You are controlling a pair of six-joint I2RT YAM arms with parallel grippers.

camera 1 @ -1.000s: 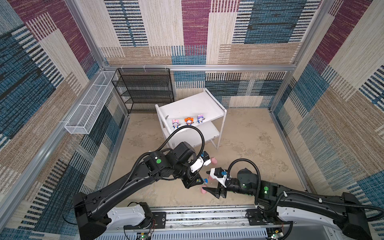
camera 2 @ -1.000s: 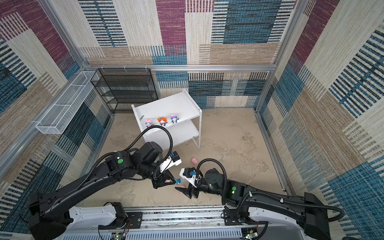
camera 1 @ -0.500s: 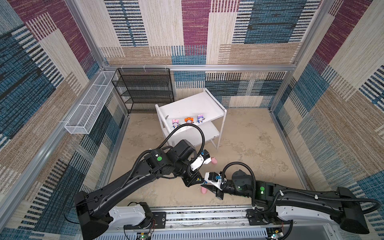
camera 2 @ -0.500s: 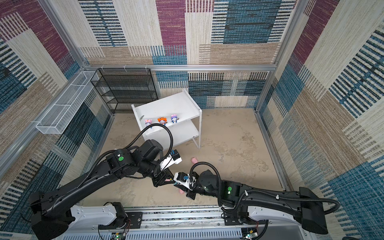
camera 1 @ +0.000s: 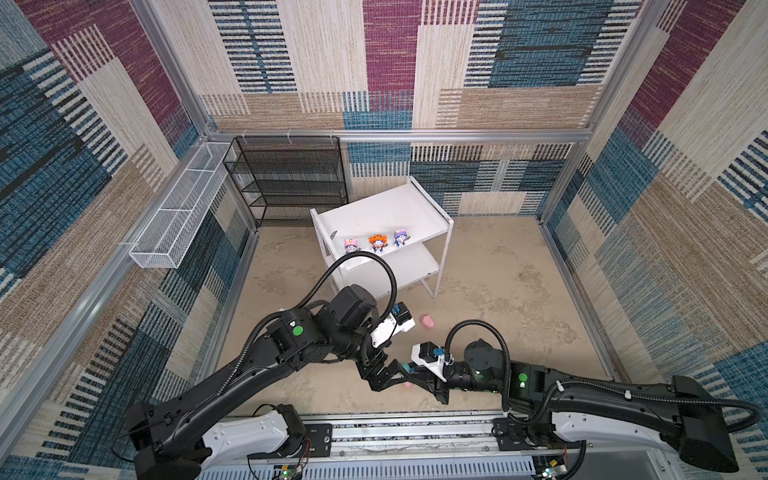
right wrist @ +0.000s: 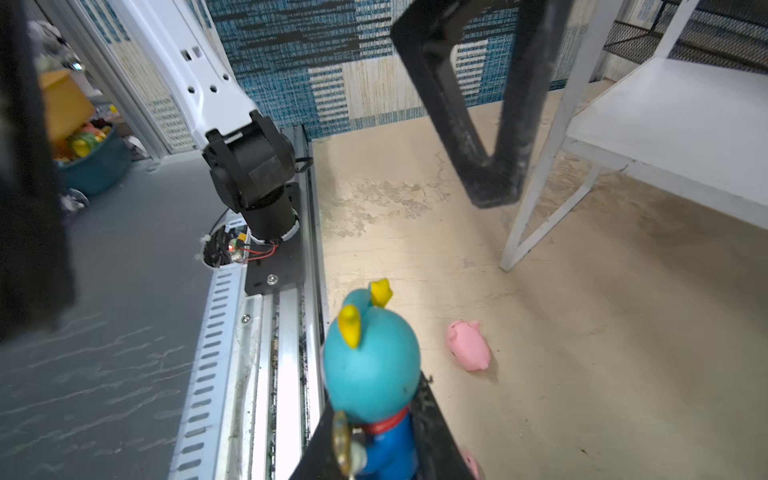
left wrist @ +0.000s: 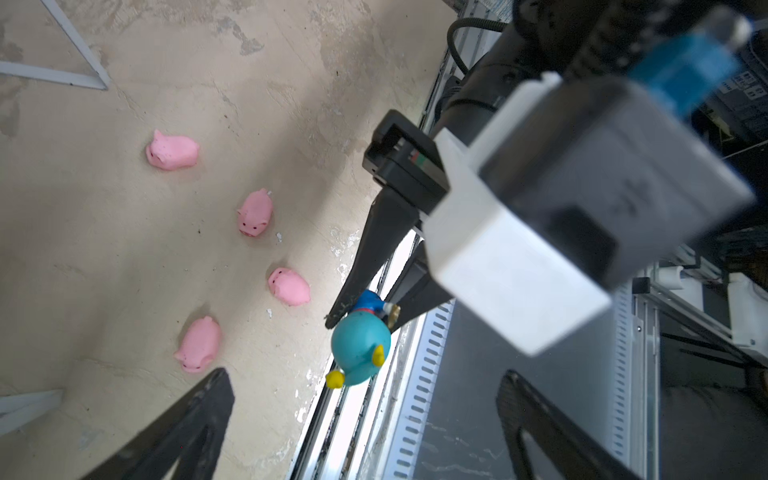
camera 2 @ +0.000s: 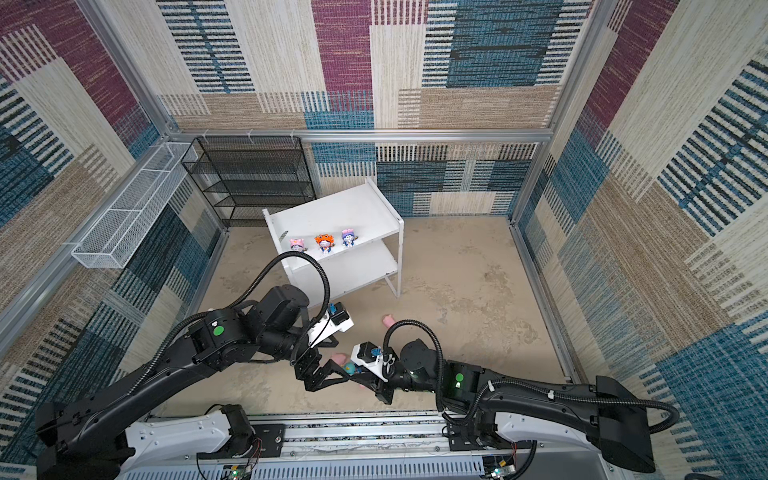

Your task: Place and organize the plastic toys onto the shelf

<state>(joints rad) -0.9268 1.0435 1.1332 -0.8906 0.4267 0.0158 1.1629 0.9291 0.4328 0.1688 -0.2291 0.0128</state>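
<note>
Right arm (camera 1: 582, 388): stretched low along the front rail (right wrist: 286, 332); right gripper (left wrist: 363, 320) clamped on the teal figurine (left wrist: 359, 345), which is held off the floor (left wrist: 124, 257).
Left arm (camera 1: 257, 365): bent down from the left; left gripper (camera 1: 392, 377) spread wide, flanking the figurine's head without touching it.
Pigs (left wrist: 254, 212): four, scattered on the floor.
Shelf (camera 1: 386, 212): three figurines (camera 1: 377, 243) lined up on the upper board.

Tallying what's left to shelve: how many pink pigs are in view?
4 pink pigs, all on the floor: one nearest a shelf leg, a second, a third, and a fourth farther from it. None looks hidden.
</note>
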